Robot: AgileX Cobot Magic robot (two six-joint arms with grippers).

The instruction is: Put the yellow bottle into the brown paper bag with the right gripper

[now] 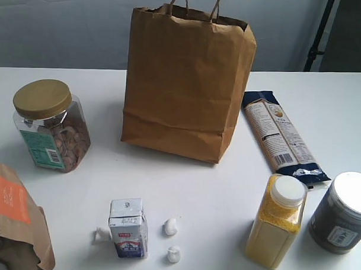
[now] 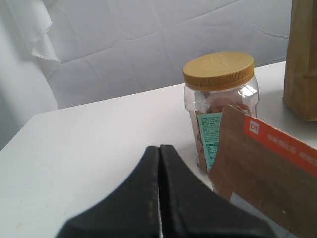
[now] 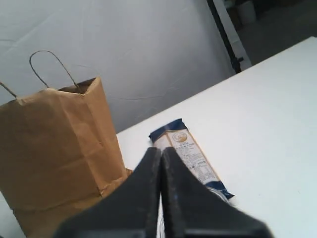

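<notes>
In the exterior view, you see the yellow bottle (image 1: 277, 221) upright, just beside a dark jar (image 1: 344, 212) and well apart from the brown paper bag (image 1: 188, 82); only this view shows the bottle.

In the left wrist view, your left gripper (image 2: 159, 148) has its jaws pressed together, empty. A nut jar (image 2: 220, 104) and a pouch (image 2: 267, 168) sit beyond the tips.

In the right wrist view, your right gripper (image 3: 161, 149) is likewise closed on nothing, with the bag and a noodle packet (image 3: 190, 158) past its tips.

The white table (image 1: 196, 189) stands before a pale wrinkled backdrop (image 2: 124, 39).
</notes>
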